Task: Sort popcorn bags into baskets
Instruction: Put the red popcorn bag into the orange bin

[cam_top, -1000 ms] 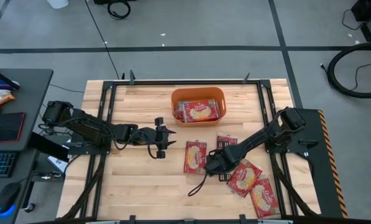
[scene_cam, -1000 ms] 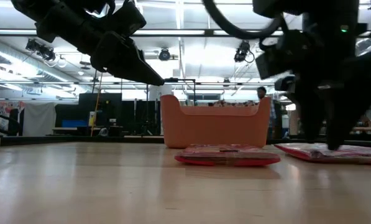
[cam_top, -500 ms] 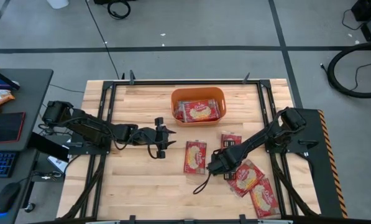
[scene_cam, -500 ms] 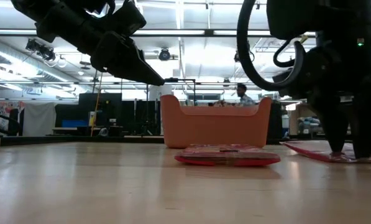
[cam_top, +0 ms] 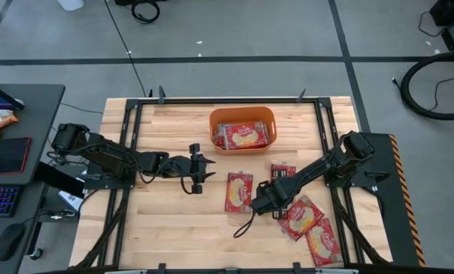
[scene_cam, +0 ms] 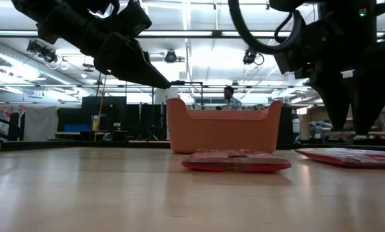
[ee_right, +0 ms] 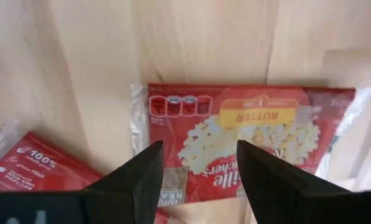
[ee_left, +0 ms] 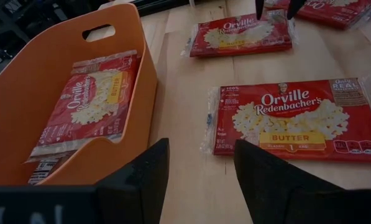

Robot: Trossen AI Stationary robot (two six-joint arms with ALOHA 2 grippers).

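The right claw (cam_top: 258, 204) hung with fingers spread wide, gripping nothing, above a popcorn bag (ee_right: 235, 140) lying face-up on the table (cam_top: 166, 228) toward its right side. More bags (cam_top: 310, 228) lay flat near the front right corner. The orange basket (cam_top: 242, 116), at the back edge's middle, held several packets. The left claw (cam_top: 197, 173) waited open and empty, left of the basket.

Lowest popcorn bag (cam_top: 323, 245) near the high view's bottom edge, basket (ee_left: 61, 93) cropped in left wrist view
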